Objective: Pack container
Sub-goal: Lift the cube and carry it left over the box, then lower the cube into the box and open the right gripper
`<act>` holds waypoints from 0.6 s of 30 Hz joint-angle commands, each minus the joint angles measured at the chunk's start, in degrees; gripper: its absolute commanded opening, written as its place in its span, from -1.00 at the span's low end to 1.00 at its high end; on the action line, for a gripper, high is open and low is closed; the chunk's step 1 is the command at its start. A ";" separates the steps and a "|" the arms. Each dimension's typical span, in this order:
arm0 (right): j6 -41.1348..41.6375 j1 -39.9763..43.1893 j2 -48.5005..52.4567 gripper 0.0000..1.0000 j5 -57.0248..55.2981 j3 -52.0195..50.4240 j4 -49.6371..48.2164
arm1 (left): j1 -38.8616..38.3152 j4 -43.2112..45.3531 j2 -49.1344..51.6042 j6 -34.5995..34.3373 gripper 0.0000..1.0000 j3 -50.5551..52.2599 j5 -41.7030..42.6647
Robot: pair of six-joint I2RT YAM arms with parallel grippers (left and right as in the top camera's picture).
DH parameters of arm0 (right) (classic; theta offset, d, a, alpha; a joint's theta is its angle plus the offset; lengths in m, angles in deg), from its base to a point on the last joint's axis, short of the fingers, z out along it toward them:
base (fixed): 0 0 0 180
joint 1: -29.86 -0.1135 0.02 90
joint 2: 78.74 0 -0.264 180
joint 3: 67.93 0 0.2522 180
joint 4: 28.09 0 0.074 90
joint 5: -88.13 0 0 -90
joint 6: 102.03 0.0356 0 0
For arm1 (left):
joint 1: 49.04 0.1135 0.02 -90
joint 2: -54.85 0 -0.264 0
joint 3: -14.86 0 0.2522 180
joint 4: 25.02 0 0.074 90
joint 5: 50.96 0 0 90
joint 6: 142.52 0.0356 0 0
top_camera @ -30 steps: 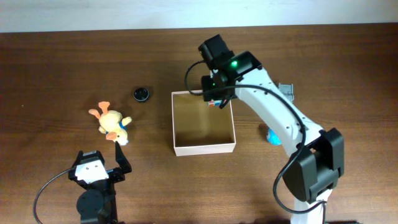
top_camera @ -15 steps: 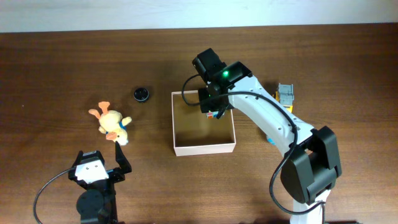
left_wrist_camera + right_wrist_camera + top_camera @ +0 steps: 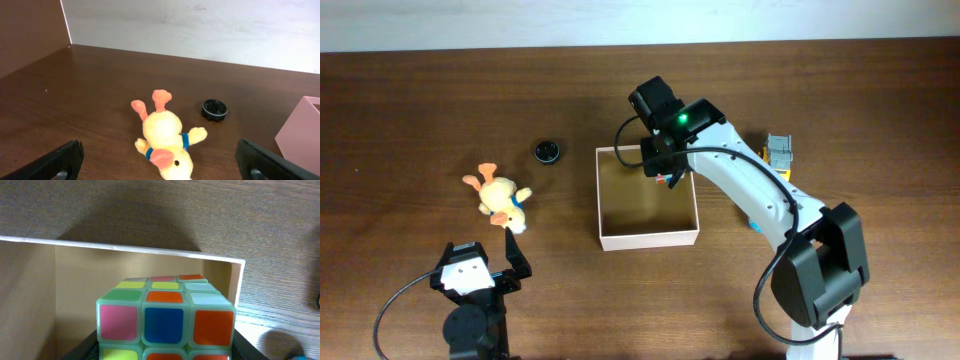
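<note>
White-walled cardboard container (image 3: 650, 238) sits at the middle of the wooden table (image 3: 410, 110), its tan-brown floor showing. Right gripper (image 3: 663, 172) hangs over its far right corner, jaws clamped on a puzzle cube (image 3: 165, 322) with pale green edges. Whether the cube touches the floor cannot be told. Left gripper (image 3: 480, 258) is at the near left of the table, jaws wide apart, holding nothing. Outside the container: yellow plush duck (image 3: 498, 198) and black round cap (image 3: 548, 151) to its left, grey-and-yellow toy (image 3: 780, 150) to its right.

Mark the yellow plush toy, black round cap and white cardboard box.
yellow plush toy (image 3: 162, 131): left wrist view, belly.
black round cap (image 3: 548, 151): overhead view, centre.
white cardboard box (image 3: 648, 239): overhead view, near wall.
</note>
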 commanded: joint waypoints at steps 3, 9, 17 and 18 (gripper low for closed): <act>0.72 -0.11 0.15 0.00 -3.37 -0.09 -0.39 | -0.22 0.28 -0.17 0.92 0.99 0.39 0.61; 0.70 -0.11 0.15 0.00 -4.22 -0.09 -0.57 | -0.22 0.28 -0.17 0.92 0.99 0.39 0.59; 0.70 -0.11 0.15 0.29 -4.22 -0.09 -0.57 | -0.22 0.28 -0.17 0.92 0.98 0.39 0.61; 0.70 -0.11 0.15 0.29 -4.22 -0.09 -0.57 | -0.22 0.28 -0.17 0.92 0.99 0.39 0.61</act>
